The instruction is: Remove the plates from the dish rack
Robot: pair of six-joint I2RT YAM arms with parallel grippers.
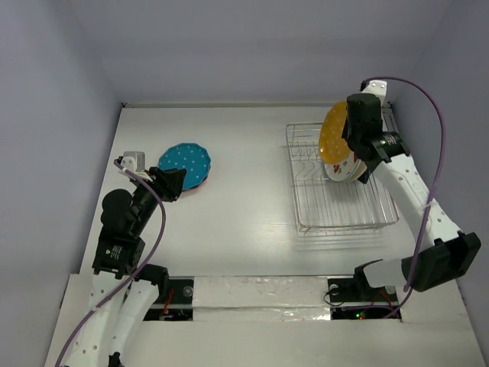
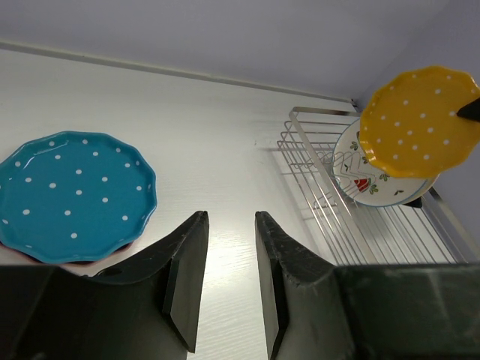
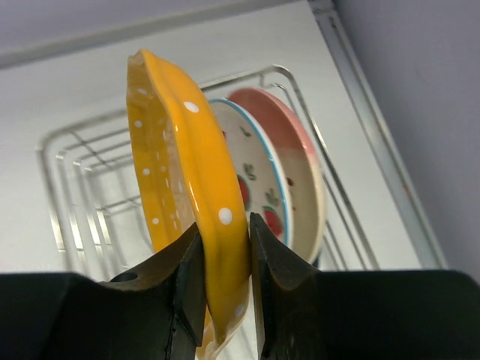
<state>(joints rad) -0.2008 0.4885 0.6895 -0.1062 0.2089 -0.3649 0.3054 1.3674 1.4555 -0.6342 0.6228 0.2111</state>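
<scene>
Right gripper (image 3: 223, 241) is pinching the orange scalloped plate (image 3: 176, 150) by its rim. The edge hold is risking a pivot or slip onto the strawberry plate (image 3: 259, 187) just beyond, in the dish rack (image 1: 344, 226). Left gripper (image 2: 229, 225) is hanging spread and empty, the teal dotted plate (image 2: 71, 195) ahead-left.

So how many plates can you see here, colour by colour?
Teal dotted plate: 1
Red plate, only its edge showing under the teal one: 1
Yellow-orange dotted plate: 1
White strawberry plate: 1
Cream and pink plate: 1
Total: 5 plates in view.
</scene>
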